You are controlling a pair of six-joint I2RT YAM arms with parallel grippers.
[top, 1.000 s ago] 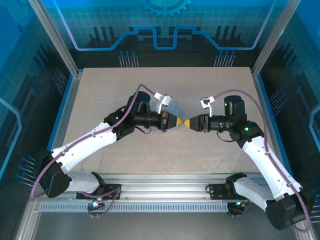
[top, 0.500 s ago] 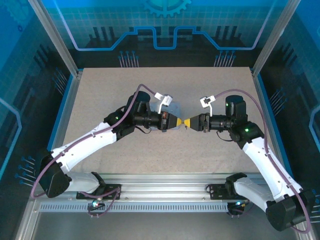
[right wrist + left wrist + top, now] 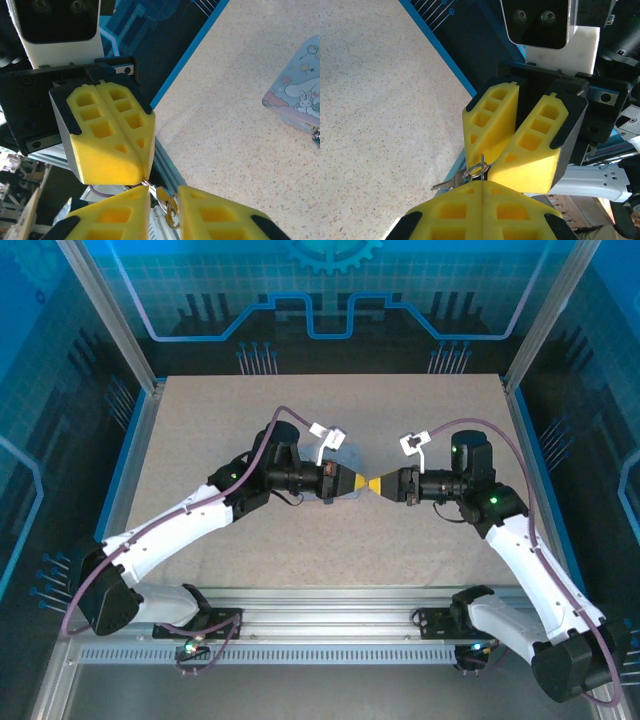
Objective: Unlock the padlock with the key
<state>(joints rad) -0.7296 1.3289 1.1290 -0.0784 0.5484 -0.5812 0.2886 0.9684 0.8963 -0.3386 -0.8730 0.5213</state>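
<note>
- top external view had the left claw (image 3: pixel 360 483) and the right claw (image 3: pixel 377 484) meeting tip to tip above the middle of the speckled worktop (image 3: pixel 200 430).
- left wrist view showed the left claw's yellow fingers pressed together, clamped on the key (image 3: pixel 447 184). its blade stuck out sideways at the tip, with the key ring (image 3: pixel 477 170) just above it.
- the right claw stood apart, its two fingers in a v with the tips either side of the ring (whether they touched it i could not tell).
- right wrist view had the ring hanging in the gap between that claw's own fingers.
- the pale blue cartoon tin (image 3: pixel 295 100) lay on the worktop beyond. a small dark lump, the padlock (image 3: pixel 316 135), sat at the tin's lower edge, cut by the frame and well apart from the key.
</note>
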